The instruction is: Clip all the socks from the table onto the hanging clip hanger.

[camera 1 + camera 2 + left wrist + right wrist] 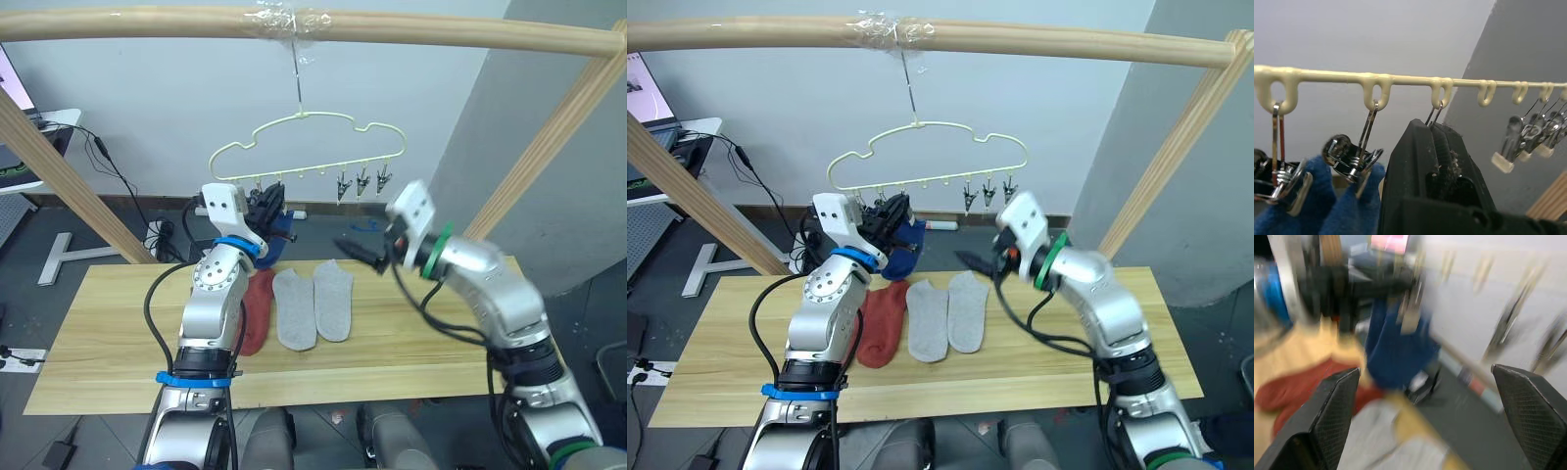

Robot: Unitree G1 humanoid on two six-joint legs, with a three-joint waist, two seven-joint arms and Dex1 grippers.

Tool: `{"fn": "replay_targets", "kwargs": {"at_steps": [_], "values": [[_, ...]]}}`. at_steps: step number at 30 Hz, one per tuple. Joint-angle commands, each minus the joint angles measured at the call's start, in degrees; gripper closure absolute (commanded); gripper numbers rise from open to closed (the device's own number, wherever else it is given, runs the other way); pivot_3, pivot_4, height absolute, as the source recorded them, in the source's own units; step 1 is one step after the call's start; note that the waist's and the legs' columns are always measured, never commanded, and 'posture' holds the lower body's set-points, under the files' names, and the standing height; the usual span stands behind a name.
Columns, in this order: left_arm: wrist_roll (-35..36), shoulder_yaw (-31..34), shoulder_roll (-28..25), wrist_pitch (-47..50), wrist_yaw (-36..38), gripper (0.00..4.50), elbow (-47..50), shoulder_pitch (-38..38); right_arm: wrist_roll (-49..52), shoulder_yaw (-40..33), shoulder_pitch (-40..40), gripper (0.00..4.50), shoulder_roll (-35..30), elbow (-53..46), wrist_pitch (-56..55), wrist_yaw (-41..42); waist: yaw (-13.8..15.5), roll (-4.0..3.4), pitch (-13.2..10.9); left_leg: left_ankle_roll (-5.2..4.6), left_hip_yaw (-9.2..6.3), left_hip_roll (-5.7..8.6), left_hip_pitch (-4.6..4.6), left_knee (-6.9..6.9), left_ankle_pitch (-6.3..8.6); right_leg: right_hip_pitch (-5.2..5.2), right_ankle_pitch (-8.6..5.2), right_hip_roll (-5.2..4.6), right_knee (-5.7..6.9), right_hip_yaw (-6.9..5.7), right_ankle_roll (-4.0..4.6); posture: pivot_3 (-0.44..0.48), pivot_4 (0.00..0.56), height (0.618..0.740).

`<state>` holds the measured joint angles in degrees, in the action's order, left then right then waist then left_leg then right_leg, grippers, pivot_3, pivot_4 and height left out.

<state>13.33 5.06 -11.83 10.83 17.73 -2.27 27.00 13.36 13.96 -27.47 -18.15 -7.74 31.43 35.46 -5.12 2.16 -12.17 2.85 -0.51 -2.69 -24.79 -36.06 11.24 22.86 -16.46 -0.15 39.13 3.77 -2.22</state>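
The pale-yellow clip hanger (304, 147) hangs by its hook from the top pole. Two blue socks (1312, 210) hang from its two leftmost clips. My left gripper (266, 208) is raised to the hanger's left part, and its fingers (1435, 161) are shut on the third clip. Three free clips (361, 183) hang bunched at the hanger's right. On the table (98, 333) lie two rust-red socks (884, 318), partly behind my left arm, and two light grey socks (294, 308) side by side. My right gripper (355, 250) hovers open and empty above the table's back edge, right of the socks.
A round wooden pole frame (392, 29) spans overhead, with slanted legs (59, 176) at both sides of the table. Cables (118, 176) and a white desk (49, 122) sit behind on the left. A grey wall panel (549, 147) stands at the right.
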Motion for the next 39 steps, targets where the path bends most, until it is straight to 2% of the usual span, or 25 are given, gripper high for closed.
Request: {"fn": "replay_targets", "kwargs": {"at_steps": [1,9,13,18,21,26,32,39], "values": [[3.1,1.0,-1.2,3.5,1.7,4.49,4.9,-0.6,-4.6,3.9,0.3,0.0,5.2,9.0,-6.6,-3.4,-0.1,0.0,0.0,0.0,0.01,-0.01,0.01,0.0,0.0,0.01,0.02,0.01,0.01,0.01,0.01,-0.103,0.191,0.74],[3.7,0.9,-2.5,7.4,1.4,4.49,9.1,-3.3,-15.7,9.2,-6.0,0.0,12.0,37.5,-18.1,-8.3,0.3,0.01,0.0,0.01,0.0,0.0,0.02,-0.03,-0.02,-0.01,0.06,0.0,-0.01,0.0,0.01,-0.077,0.189,0.74],[4.0,0.8,-2.2,8.1,0.9,4.49,11.0,-4.6,-17.9,6.9,-10.4,0.0,14.6,52.0,-23.4,-13.0,0.3,0.0,0.0,0.01,-0.02,-0.01,0.03,-0.02,-0.02,-0.02,0.07,0.01,0.0,-0.02,0.03,-0.066,0.182,0.74],[3.8,0.7,-2.2,7.8,1.1,4.49,11.4,-5.8,-16.5,3.5,-12.4,0.0,17.4,61.1,-24.2,-12.3,0.3,-0.01,0.1,0.02,0.0,-0.01,0.03,-0.01,-0.02,-0.02,0.09,-0.01,0.01,-0.01,0.04,-0.085,0.161,0.74],[3.3,0.7,-2.9,7.6,1.4,4.5,11.1,-5.8,-17.3,4.0,-11.4,0.58,18.0,61.9,-25.6,-9.0,0.2,0.01,0.5,0.02,-0.01,-0.02,0.05,0.0,-0.02,-0.02,0.1,0.0,0.02,-0.02,0.05,-0.092,0.154,0.74],[3.1,1.6,-3.2,6.4,1.4,4.5,8.8,-4.7,-21.7,6.9,-9.6,2.3,16.1,60.6,-29.2,-7.9,-0.1,0.04,0.8,0.02,0.01,-0.01,0.14,-0.02,-0.02,-0.13,0.13,0.0,0.02,0.0,0.02,-0.114,0.139,0.74],[2.8,1.5,-3.5,5.6,1.7,4.5,7.3,-3.8,-20.7,4.3,-7.3,4.44,13.6,55.3,-28.5,-6.1,-0.1,0.04,0.8,0.03,-0.01,0.0,0.41,-0.03,-0.03,-0.45,0.15,0.0,0.0,-0.01,0.0,-0.115,0.148,0.74],[6.8,3.8,-3.7,9.2,2.2,4.5,7.4,-3.8,-19.4,3.8,-0.7,4.48,7.0,36.5,-27.1,-0.2,-0.2,0.03,0.8,0.02,-0.02,-0.01,0.46,-0.01,-0.02,-0.52,0.14,0.0,-0.05,-0.01,-0.01,-0.112,0.161,0.74]]}}
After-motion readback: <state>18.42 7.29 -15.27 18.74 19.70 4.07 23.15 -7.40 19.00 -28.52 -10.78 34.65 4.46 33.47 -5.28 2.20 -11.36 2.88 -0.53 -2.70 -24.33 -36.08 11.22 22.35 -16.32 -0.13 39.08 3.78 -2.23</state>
